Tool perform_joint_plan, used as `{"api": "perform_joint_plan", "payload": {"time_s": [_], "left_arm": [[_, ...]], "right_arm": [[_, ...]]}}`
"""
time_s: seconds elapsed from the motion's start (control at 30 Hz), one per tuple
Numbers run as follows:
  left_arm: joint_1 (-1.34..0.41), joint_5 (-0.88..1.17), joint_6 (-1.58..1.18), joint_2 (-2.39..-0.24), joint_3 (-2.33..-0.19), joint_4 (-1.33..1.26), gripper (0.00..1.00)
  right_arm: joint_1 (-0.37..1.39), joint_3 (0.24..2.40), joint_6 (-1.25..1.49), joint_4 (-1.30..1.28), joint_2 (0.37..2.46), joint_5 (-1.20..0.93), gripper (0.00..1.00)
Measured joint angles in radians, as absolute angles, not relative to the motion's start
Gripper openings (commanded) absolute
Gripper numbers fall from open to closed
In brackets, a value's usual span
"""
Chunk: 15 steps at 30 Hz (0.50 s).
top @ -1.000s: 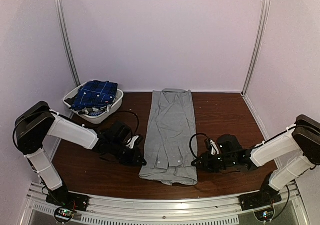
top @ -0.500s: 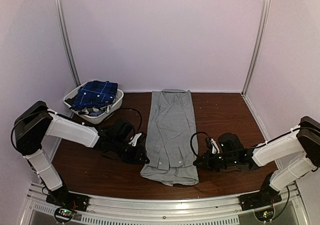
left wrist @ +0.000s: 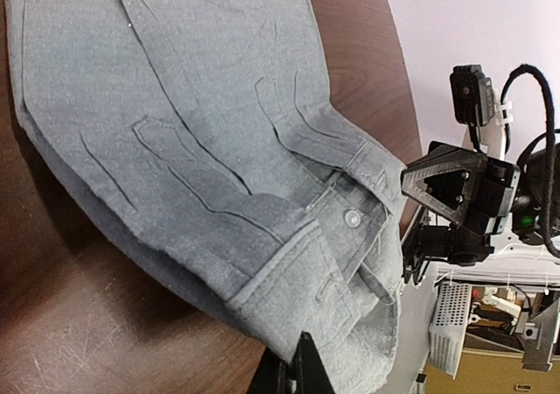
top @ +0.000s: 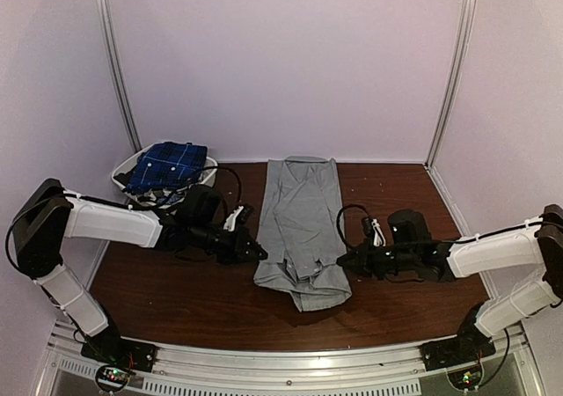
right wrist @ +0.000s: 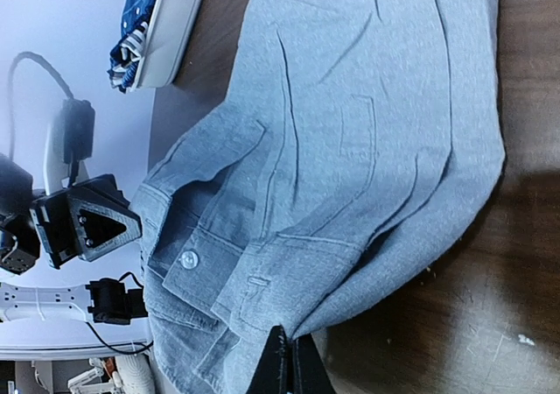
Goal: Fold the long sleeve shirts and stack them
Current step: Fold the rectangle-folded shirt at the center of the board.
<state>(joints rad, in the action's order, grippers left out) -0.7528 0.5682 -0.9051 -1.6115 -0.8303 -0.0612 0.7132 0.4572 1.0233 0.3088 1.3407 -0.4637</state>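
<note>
From above, we saw the grey shirt (top: 303, 211) lying lengthwise down the middle of the table (top: 176, 299), collar at the far end, sleeves already tucked in. Its near hem was raised and bunched between the two arms. The left gripper (top: 259, 253) and right gripper (top: 343, 262) each pinched one near corner, jaws closed on the cloth. We judged the lengthwise fold was in hand. To do it well, we thought both corners should travel toward the collar at the same height and pace, with the hem kept taut between them so the slack middle would not sag or drag the lower layer.

Through the left wrist camera, the grey shirt (left wrist: 175, 131) hung in soft pleats from fingertips clamped on the hem at the bottom edge (left wrist: 302, 372). A white button (left wrist: 353, 218) showed near the placket, and the right gripper (left wrist: 437, 193) faced us across the cloth.

Through the right wrist camera we saw the mirror of that: the hem caught in closed fingertips (right wrist: 287, 363), the shirt (right wrist: 350, 131) lifted off the wood.

The table was dark scratched wood, with bare room on either side of the shirt. A plaid shirt (top: 167, 163) waited in the white basket (top: 126, 169) at the far left corner. Plain pale walls (top: 281, 62) closed in three sides.
</note>
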Motion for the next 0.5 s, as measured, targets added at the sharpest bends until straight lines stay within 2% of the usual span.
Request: {"api": "perform_joint_plan", "payload": {"time_s": [0.2,0.5], "left_arm": [[-0.664,0.614,-0.999,-1.631,-0.844,-0.158,0.0],[-0.554,0.62,-1.051,-1.863,-0.996,-0.287,0.0]], "right_arm": [[0.634,0.555,1.019,0.319,1.408,-0.485,0.0],[0.519,0.711,1.017,0.398,1.673,-0.501,0.0]]}}
